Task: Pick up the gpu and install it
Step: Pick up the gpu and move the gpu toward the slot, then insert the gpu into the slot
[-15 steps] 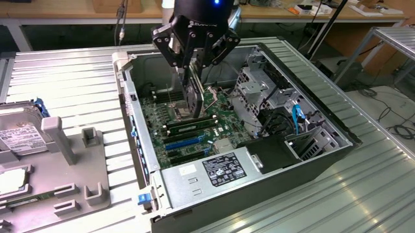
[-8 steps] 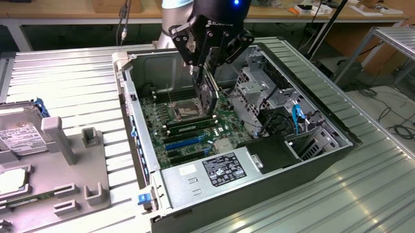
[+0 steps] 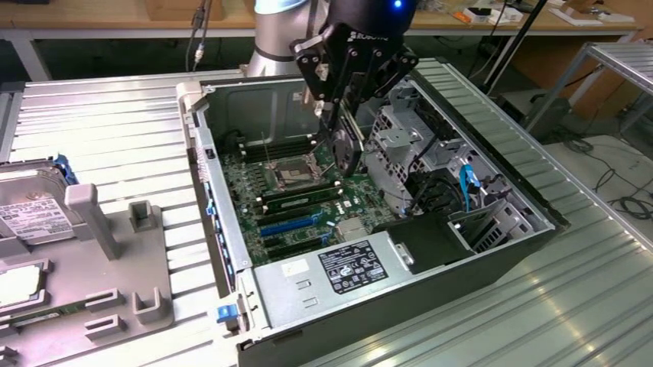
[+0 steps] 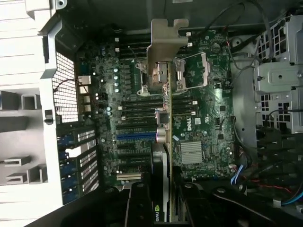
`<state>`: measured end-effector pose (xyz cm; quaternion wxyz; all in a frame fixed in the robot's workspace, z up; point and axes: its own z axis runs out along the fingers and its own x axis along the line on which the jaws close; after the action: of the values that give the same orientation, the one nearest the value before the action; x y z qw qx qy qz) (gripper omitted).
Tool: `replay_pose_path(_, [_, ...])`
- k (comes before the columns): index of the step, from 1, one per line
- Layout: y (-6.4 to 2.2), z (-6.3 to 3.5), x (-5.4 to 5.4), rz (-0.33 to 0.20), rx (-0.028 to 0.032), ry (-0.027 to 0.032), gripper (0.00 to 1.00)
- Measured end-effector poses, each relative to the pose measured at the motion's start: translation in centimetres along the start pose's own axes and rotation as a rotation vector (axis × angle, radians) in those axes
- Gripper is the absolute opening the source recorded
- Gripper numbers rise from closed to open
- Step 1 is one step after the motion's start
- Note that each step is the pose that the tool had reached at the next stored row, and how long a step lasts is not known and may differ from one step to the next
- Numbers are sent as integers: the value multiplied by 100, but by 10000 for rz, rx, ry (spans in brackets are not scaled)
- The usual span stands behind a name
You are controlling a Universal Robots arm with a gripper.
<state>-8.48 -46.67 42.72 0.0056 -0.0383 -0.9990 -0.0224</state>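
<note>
- The gripper [image 3: 337,115] hangs over the open computer case [image 3: 219,229], which lies on its side on the ribbed metal table [image 3: 122,122]. Its jaws are clenched on the gpu [image 3: 345,151].
- The gpu is held on edge inside the case opening, above the motherboard [image 3: 296,191]. Its lower end is near the processor socket [image 3: 289,174] and the memory slots. We cannot tell whether it touches the board.
- In the wrist view the gpu [image 4: 160,175] runs away from the gripper [image 4: 163,208], edge-on. Its silver bracket [image 4: 168,35] is at the far end, covering part of the processor socket [image 4: 191,71].
- Around the card, a grey drive cage [image 3: 408,138] stands just beside it on the exterior view's right, with a blue cable [image 3: 469,187] further that way. The silver power supply [image 3: 326,275] fills the near end of the case.
- On the exterior view's left, a grey fixture [image 3: 122,260] on the table carries a hard drive [image 3: 30,214] with a white label, well apart from the case.
- We read "DELL" on the motherboard [image 4: 188,124] and see the green-and-white NVIDIA mark on the card by the jaws.
- The black label on the power supply is too small for us to read.
- The expansion slots are partly hidden by the card and the jaws. The hard drive is cut off at the picture's edge.
</note>
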Motion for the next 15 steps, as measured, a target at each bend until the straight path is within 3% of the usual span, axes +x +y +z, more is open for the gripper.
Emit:
replay_pose_path(3, [9,-1,-130,1,1,16,27])
replay_pose_path(15, [11,-2,-156,2,1,16,27])
